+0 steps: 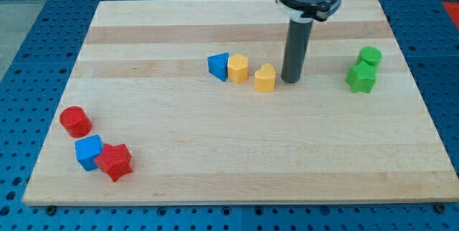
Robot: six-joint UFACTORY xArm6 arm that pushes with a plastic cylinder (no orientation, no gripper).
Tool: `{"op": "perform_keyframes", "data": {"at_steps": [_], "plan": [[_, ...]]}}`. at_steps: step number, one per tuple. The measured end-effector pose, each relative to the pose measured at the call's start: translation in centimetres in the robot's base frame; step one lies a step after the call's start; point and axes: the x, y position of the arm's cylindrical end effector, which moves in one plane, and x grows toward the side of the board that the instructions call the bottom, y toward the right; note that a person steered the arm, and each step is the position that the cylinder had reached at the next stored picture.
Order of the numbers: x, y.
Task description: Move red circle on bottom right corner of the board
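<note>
The red circle [75, 121] lies near the board's left edge, toward the view's bottom left. My tip [290, 80] rests on the board right of centre near the view's top, far to the right of the red circle. It stands just right of the yellow heart [265, 78], close to it; contact cannot be told.
A blue cube [88, 151] and a red star [115, 161] sit just below the red circle. A blue triangle [219, 66] and a yellow hexagon [238, 67] lie left of the heart. A green cylinder [370, 57] and a green star [361, 77] sit at the right. The wooden board [287, 159] is edged by a blue pegboard.
</note>
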Motion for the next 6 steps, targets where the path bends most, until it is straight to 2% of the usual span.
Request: {"op": "perform_keyframes", "data": {"at_steps": [2, 5, 6], "plan": [[0.2, -5.0], [0.4, -4.3], [5.6, -3.3]]}}
